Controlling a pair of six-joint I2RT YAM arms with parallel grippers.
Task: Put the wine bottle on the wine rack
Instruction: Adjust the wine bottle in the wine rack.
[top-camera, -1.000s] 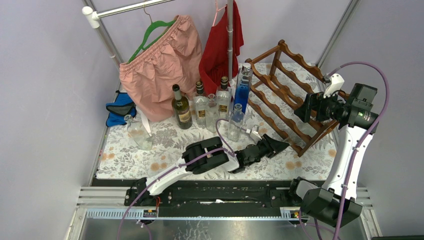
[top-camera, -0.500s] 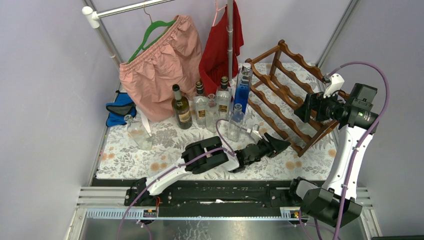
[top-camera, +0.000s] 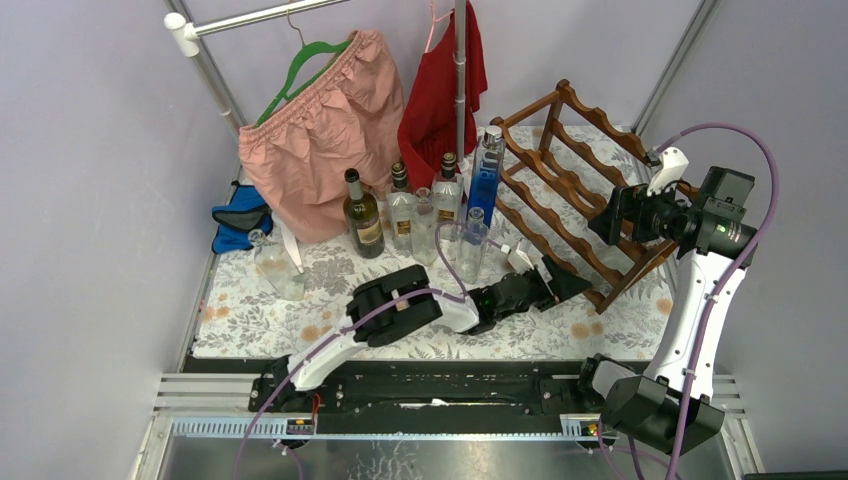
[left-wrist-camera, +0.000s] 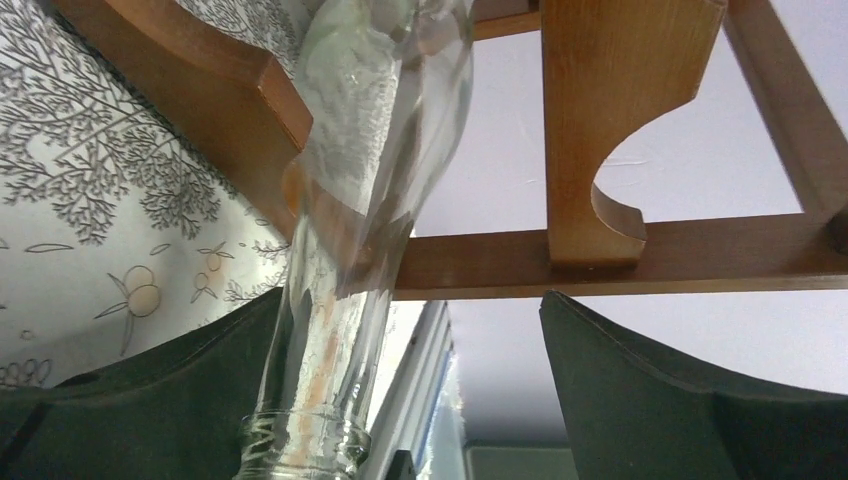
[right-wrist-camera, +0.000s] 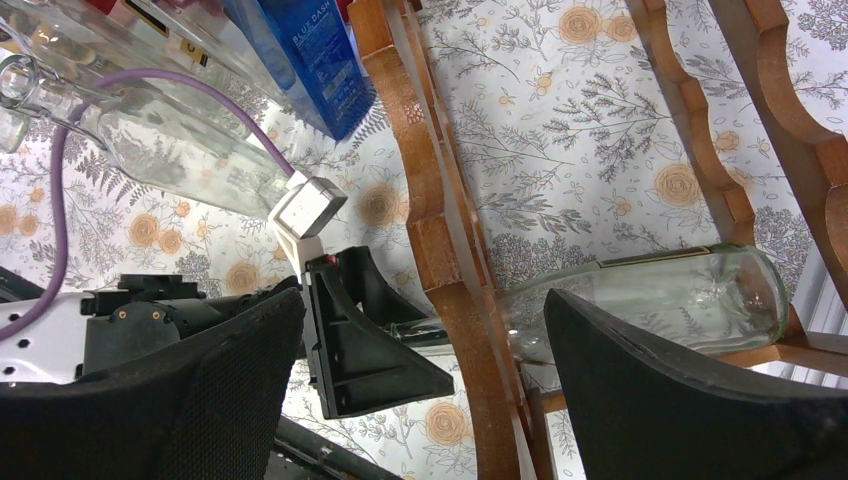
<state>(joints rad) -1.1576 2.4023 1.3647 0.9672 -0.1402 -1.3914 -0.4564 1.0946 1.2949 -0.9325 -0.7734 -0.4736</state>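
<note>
Pale lilac walls (top-camera: 90, 150) close in a table under a flower-printed cloth (top-camera: 260, 310). At the back a metal clothes rail (top-camera: 260, 14) carries pink shorts (top-camera: 320, 130) on a green hanger and a red garment (top-camera: 440, 90).

The wine rack (top-camera: 560, 200) stands at the right rear of the cloth, its scalloped rails stepping up in tiers. The right arm (top-camera: 700, 290) rises from its base and bends over the rack's right end. The left arm (top-camera: 390, 310) lies low across the cloth and reaches to the rack's near bottom corner.

A group of upright bottles stands left of the rack, among them a dark bottle (top-camera: 362, 215) and a blue bottle (top-camera: 486, 180). A blue bag (top-camera: 240, 220) sits by the left wall.

The wine bottle (right-wrist-camera: 650, 295), clear glass, lies on its side in the rack's lowest tier. Its body spans the two bottom rails and its neck (left-wrist-camera: 340, 300) pokes through the front rail.

The left gripper (top-camera: 558, 288) is spread wide around that neck. The neck sits close to one finger and well apart from the other; whether it touches the nearer one I cannot tell. The right gripper (right-wrist-camera: 425, 300) hangs above the rack, its jaws wide with nothing in them.
</note>
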